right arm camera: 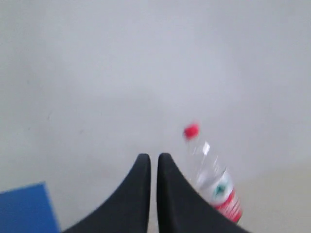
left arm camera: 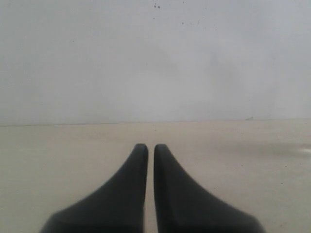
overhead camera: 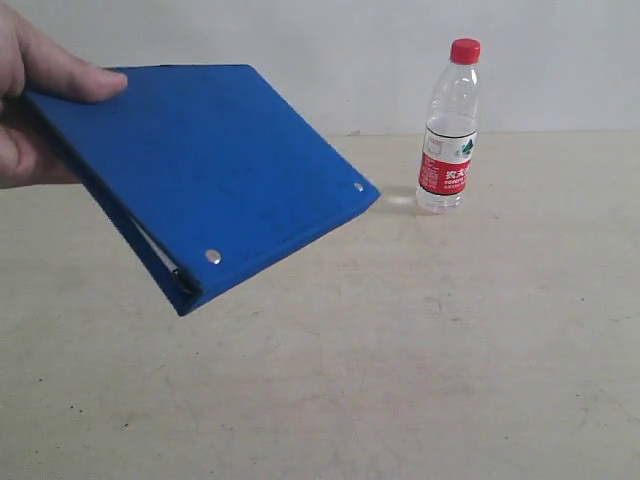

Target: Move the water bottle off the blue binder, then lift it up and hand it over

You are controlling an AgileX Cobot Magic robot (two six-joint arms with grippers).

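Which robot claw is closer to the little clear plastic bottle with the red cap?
Right. The right gripper faces the clear plastic red-capped water bottle close ahead; the left gripper sees no bottle.

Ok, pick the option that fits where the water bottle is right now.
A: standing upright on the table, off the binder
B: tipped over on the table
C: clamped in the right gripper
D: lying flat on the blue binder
A: the water bottle stands cap-up on the table, while a hand holds the blue binder tilted in the air beside it, not under it.

water bottle (overhead camera: 449, 128) upright, blue binder (overhead camera: 205, 170) tilted, apart
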